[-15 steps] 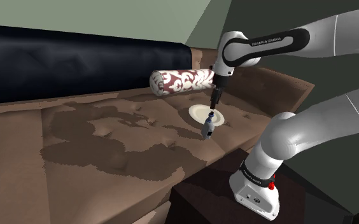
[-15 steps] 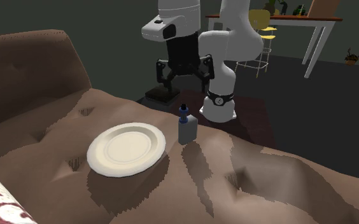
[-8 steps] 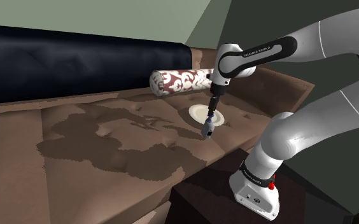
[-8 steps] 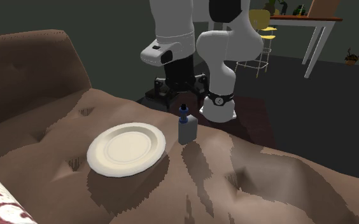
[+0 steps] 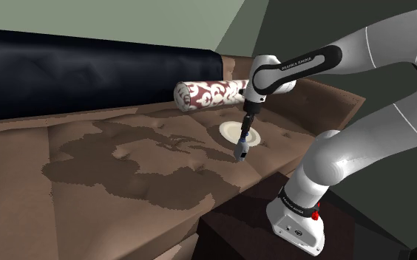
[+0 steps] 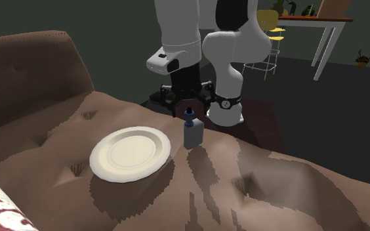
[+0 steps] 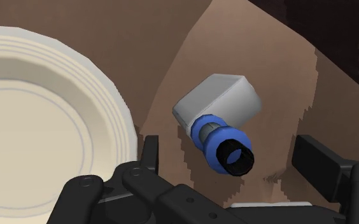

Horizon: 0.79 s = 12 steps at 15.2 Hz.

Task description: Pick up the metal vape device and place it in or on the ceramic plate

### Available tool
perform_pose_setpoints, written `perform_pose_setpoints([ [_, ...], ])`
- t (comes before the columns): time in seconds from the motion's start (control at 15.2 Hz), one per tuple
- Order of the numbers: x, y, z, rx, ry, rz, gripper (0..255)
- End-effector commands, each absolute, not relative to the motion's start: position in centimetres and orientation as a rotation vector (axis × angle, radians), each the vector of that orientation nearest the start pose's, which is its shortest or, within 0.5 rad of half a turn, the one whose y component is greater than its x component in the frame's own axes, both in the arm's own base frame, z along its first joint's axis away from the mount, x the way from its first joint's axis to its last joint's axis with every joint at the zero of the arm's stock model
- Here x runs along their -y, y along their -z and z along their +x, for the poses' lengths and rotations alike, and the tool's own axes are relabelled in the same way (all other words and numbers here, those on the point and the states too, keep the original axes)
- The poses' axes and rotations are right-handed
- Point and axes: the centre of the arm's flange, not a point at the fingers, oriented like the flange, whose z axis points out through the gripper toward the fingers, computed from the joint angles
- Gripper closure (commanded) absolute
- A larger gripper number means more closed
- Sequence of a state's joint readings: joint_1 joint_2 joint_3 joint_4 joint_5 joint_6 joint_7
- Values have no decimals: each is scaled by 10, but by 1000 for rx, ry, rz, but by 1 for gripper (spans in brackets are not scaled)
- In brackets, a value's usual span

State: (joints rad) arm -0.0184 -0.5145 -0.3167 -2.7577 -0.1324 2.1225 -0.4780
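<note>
Lowered in the past second, the black gripper (image 7: 230, 156) hangs with fingers (image 7: 315, 159) spread astride the upright grey, blue-necked vape device (image 7: 219, 105), apparently to clasp it. The device stands near the sofa seat's (image 6: 275, 190) robot-side edge, just beside the cream plate (image 7: 44, 127).

Only lettering I can actually read is FRANKA EMIKA, white on the dark band of the arm (image 5: 297, 59), just above the gripper (image 5: 241, 150). There's more small print on the arm's base (image 5: 297, 214), well away from the gripper, too tiny to read.
</note>
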Motion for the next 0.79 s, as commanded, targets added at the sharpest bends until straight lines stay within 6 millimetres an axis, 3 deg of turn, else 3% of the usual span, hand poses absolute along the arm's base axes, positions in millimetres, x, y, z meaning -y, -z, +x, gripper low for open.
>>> perform_pose_setpoints([
  [0.0,108,-349,326,409,-165,-3016,0],
  [0.07,108,-349,326,409,-165,-3016,255],
  [0.73,108,-354,326,409,-165,-3016,255],
])
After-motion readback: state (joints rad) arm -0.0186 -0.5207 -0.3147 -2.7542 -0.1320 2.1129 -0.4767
